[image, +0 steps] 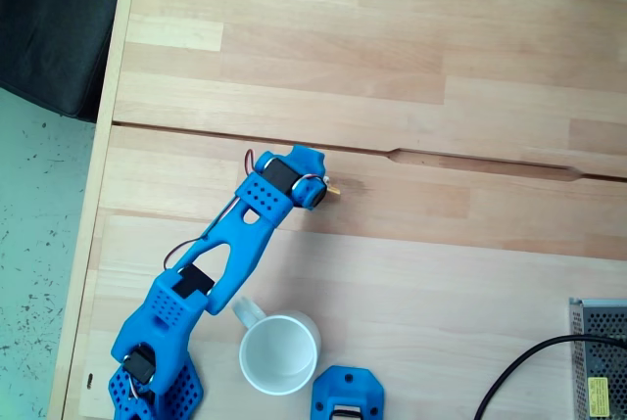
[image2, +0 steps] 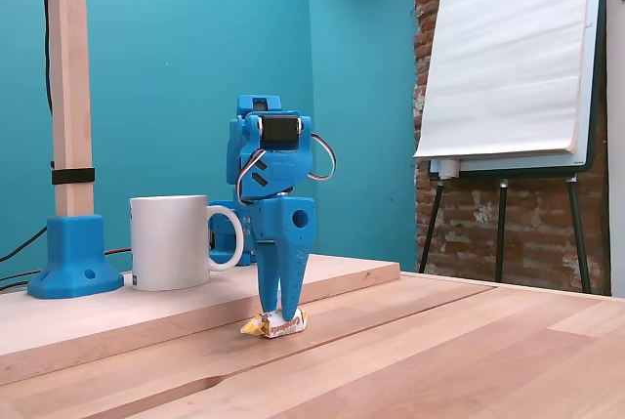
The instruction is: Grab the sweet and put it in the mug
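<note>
**Fingers down on the sweet, mug waiting behind**

Wooden tabletop (image2: 469, 360) fills the foreground of the low fixed view, and just beyond it, a little left of centre, the gripper (image2: 280, 314) points straight down with its two blue fingers drawn narrow around the sweet (image2: 276, 324). They appear closed on the wrapper's white middle, while the sweet looks to rest on the wood; a yellow-gold twisted end pokes out at the left. From the high fixed view the gripper (image: 321, 191) sits left of centre, and only a speck of the sweet (image: 335, 187) shows at its right edge.

Judged by its looks, the sweet is very light, with a crinkly wrapper that may slide between hard plastic fingers. The firm middle is the place to pinch; the twisted ends would crumple or slip free.

Further out, the mug (image2: 172, 241) stands left of the arm on a raised board, upright, handle toward the arm. From above the mug (image: 280, 352) lies at the lower centre, mouth open.
</note>
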You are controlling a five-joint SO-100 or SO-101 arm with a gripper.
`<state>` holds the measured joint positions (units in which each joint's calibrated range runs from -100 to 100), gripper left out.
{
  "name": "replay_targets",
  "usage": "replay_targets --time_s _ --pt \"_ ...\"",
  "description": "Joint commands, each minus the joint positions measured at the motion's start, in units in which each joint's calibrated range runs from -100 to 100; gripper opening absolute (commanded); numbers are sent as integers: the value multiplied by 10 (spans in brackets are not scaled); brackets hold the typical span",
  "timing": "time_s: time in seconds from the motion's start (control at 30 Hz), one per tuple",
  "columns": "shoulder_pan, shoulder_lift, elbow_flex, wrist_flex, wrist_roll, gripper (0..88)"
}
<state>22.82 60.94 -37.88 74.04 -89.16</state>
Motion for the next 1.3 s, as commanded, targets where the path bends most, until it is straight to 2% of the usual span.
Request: replay_targets --time_s 0.0,0.27,0.7,0.93,1.27 --pt "5 -6 -4 -7 -9 153" --pt "5 -6 -4 -7 -9 2" --pt "-2 -19 -16 3 -9 0" --pt "-5 -110 -15 9 -10 0" --pt "-55 -230 -19 131 -10 0"
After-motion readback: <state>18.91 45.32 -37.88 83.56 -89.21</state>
